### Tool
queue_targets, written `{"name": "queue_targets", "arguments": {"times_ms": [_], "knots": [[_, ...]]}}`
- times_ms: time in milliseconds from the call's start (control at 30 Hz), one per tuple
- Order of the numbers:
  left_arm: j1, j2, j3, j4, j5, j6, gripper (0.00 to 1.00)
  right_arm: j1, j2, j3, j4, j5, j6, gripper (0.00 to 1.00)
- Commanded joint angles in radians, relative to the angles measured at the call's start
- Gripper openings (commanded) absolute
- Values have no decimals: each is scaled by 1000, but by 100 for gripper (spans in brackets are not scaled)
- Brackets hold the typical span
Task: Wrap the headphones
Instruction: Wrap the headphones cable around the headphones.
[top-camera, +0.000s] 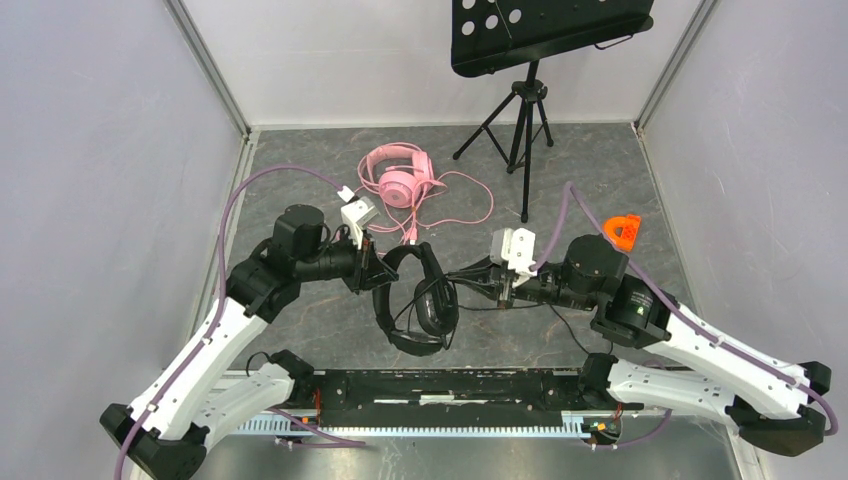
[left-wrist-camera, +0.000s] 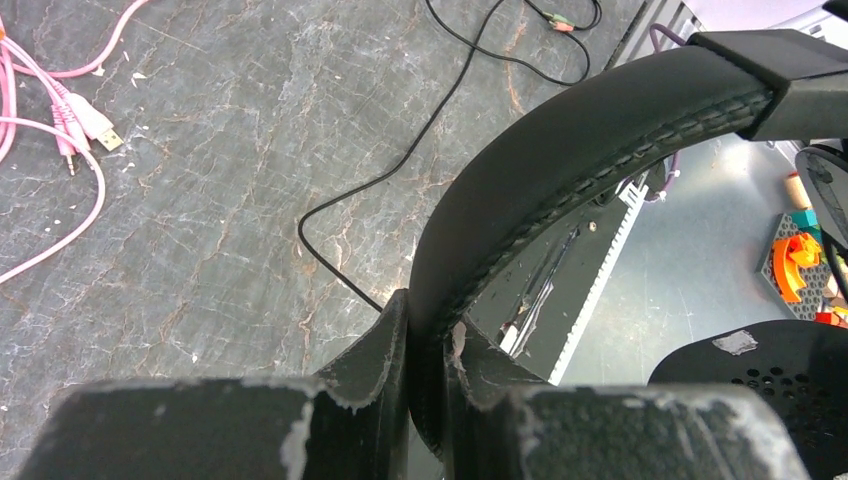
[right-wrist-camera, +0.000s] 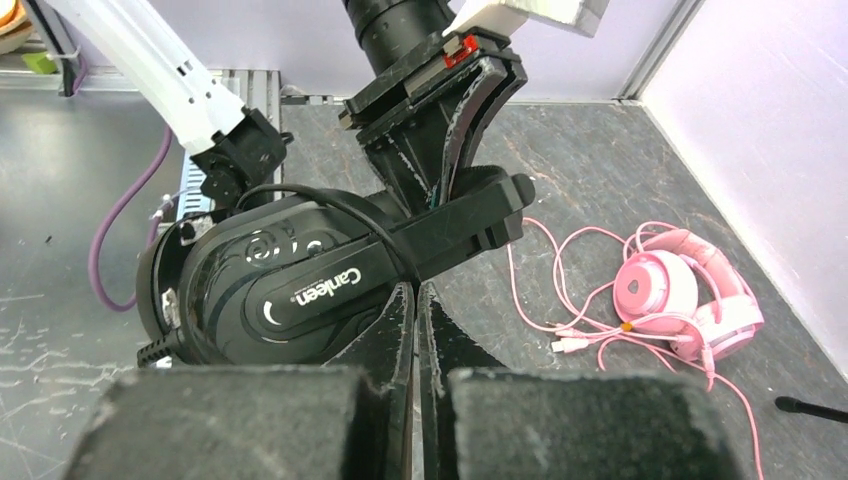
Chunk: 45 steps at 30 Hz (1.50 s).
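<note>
The black headphones (top-camera: 420, 300) hang high above the table between my arms. My left gripper (top-camera: 378, 268) is shut on their padded headband (left-wrist-camera: 560, 150), which runs up out of the jaws (left-wrist-camera: 428, 310). My right gripper (top-camera: 503, 290) is shut right beside the earcup (right-wrist-camera: 290, 280). The thin black cable (right-wrist-camera: 330, 205) curves over the cup and ends at the closed fingertips (right-wrist-camera: 416, 290), apparently pinched there. More black cable (left-wrist-camera: 400, 170) trails over the table. The pink headphones (top-camera: 398, 175) (right-wrist-camera: 680, 295) lie at the back, with their pink cable (top-camera: 470, 200) looped loosely beside them.
A black music stand on a tripod (top-camera: 525, 110) stands at the back right. A small orange plastic piece (top-camera: 624, 230) lies at the right, behind my right arm. White walls close in three sides. A black rail (top-camera: 450, 385) runs along the near edge.
</note>
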<state>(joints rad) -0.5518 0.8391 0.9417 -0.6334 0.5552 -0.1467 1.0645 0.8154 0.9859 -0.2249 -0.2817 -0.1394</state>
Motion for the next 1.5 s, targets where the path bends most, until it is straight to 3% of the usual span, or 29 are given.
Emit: {"name": "queue_targets", "arguments": {"times_ms": [0,233,400,600,800,1000,1067,1233,1367,1467], "knots": [[-5,28,36,31,60,50,2,-1,16,28,89,83,19,0],[-11,18,10,52,92,71,2,-1,84,53,68,166,23,0],[-11,15,1,121,88,-42,2,-1,98,38,74,225,36,4],[-12,1,-25,246,-20,-279,2,-1,47,2,100,269,86,29],[-11,-17,-14,337,-106,-422,2,-1,-56,-88,153,328,104,55],[-11,-22,38,349,-216,-535,2,-1,-231,-243,340,287,82,64],[-11,-23,56,339,-264,-551,2,-1,-250,-295,390,205,40,67],[-12,-14,90,347,-301,-590,2,-1,-173,-389,502,51,-58,71],[-11,-26,80,384,-302,-653,2,0,-124,-515,776,-20,-101,79],[-11,-37,77,402,-309,-684,2,0,-71,-592,956,-28,-159,79]]}}
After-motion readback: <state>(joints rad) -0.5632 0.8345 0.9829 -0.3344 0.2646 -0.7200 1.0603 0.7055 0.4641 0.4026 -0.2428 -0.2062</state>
